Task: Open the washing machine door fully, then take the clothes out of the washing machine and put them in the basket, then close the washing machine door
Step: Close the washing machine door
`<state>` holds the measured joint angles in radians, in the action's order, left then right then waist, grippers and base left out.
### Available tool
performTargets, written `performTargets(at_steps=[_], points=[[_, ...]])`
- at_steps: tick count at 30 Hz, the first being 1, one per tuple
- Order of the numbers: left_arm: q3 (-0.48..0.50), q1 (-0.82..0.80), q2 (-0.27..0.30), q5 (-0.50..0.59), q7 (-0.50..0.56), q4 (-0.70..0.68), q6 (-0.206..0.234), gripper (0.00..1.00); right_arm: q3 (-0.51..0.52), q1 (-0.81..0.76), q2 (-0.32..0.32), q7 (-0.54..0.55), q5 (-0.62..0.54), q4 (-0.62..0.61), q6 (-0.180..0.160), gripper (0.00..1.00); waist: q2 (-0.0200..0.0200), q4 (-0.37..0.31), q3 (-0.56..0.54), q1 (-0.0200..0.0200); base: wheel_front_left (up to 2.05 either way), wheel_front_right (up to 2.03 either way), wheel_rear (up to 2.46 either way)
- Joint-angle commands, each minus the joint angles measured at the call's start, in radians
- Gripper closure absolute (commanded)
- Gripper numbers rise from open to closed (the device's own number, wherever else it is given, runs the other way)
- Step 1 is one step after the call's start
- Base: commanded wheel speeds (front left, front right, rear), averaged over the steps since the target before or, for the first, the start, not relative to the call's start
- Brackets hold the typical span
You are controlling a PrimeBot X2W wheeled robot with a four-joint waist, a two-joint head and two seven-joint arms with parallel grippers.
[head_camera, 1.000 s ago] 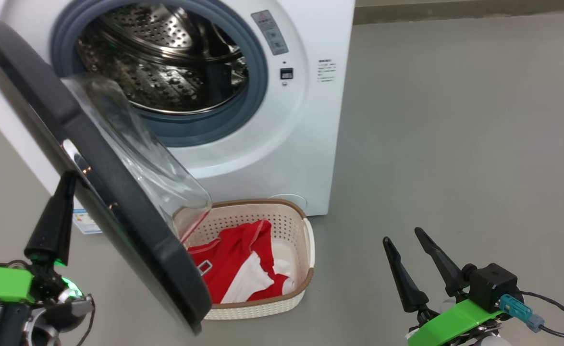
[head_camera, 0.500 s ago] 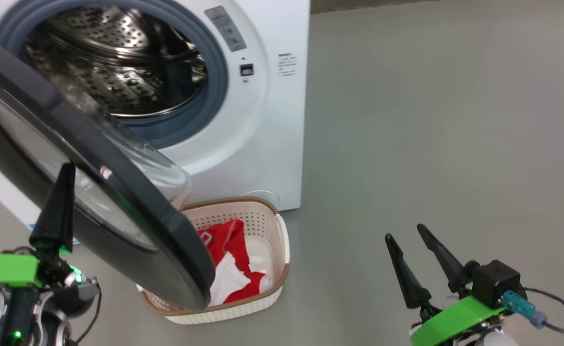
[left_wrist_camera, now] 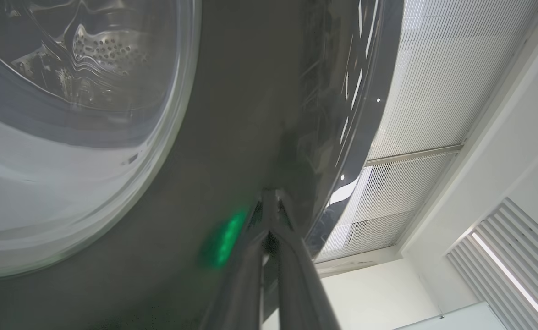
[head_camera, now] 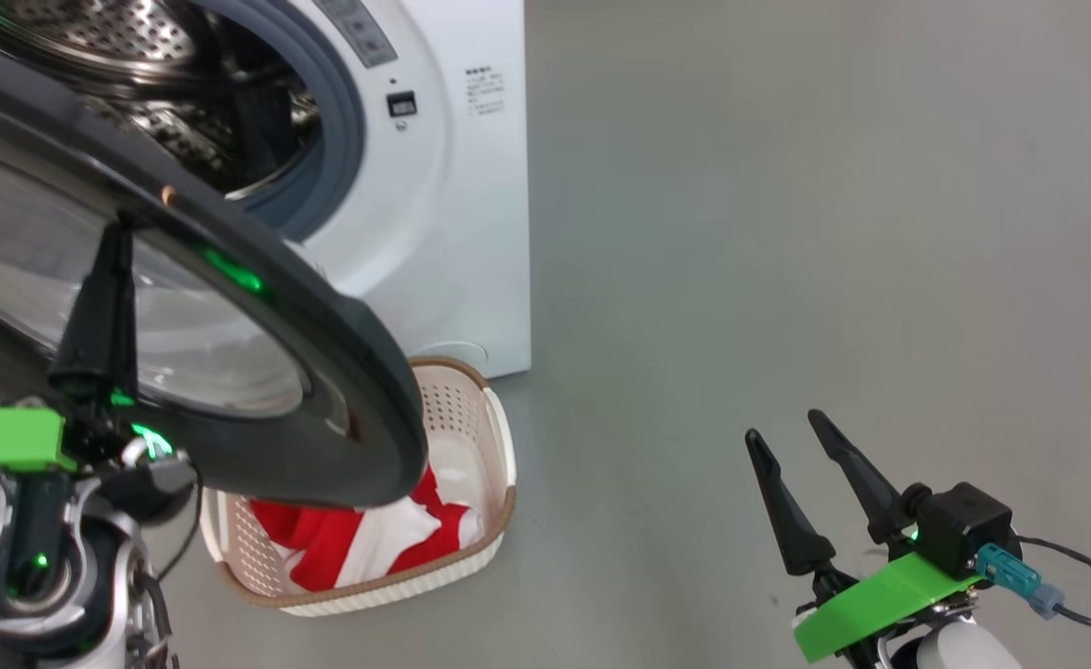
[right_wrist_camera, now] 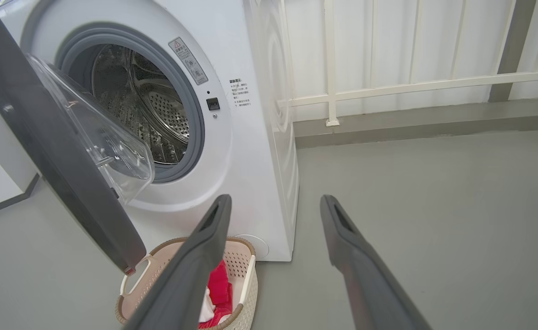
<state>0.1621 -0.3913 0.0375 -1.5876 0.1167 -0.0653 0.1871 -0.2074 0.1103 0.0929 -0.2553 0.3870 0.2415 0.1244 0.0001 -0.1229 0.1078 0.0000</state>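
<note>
Light is bright and even, with only faint soft shadows on the grey floor point(head_camera: 787, 232). The washing machine door point(head_camera: 374, 390) has a glossy black rim that mirrors a green glow and pale ceiling streaks. In the left wrist view a ceiling light strip point(left_wrist_camera: 509, 270) glows, and the left gripper point(left_wrist_camera: 271, 198) is blurred, close to the lens.

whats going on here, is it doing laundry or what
A two-armed robot is at the end of unloading a washing machine. The red and white clothes lie in the basket on the floor in front of it, and the part of the drum that shows looks empty. The left gripper is shut, its fingers against the outer face of the half-open door, probably to push it closed. The right gripper hangs open and empty over the floor.
</note>
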Motion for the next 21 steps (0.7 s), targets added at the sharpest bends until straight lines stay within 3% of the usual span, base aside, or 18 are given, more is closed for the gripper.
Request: performTargets(at_steps=[1, 21], points=[[0.021, -0.041, 0.014, 0.009, -0.004, -0.019, -0.009, 1.0, -0.018, 0.045, 0.007, -0.006, 0.007, -0.028, 0.006, 0.0, -0.0001, -0.017, 0.02, 0.0, 0.0, 0.0, 0.0], [0.031, -0.29, 0.047, 0.053, -0.064, 0.145, -0.041, 1.0, -0.011, 0.096, -0.008, -0.006, -0.004, -0.054, 0.006, 0.0, -0.0001, -0.062, 0.151, 0.0, 0.0, 0.0, 0.0]])
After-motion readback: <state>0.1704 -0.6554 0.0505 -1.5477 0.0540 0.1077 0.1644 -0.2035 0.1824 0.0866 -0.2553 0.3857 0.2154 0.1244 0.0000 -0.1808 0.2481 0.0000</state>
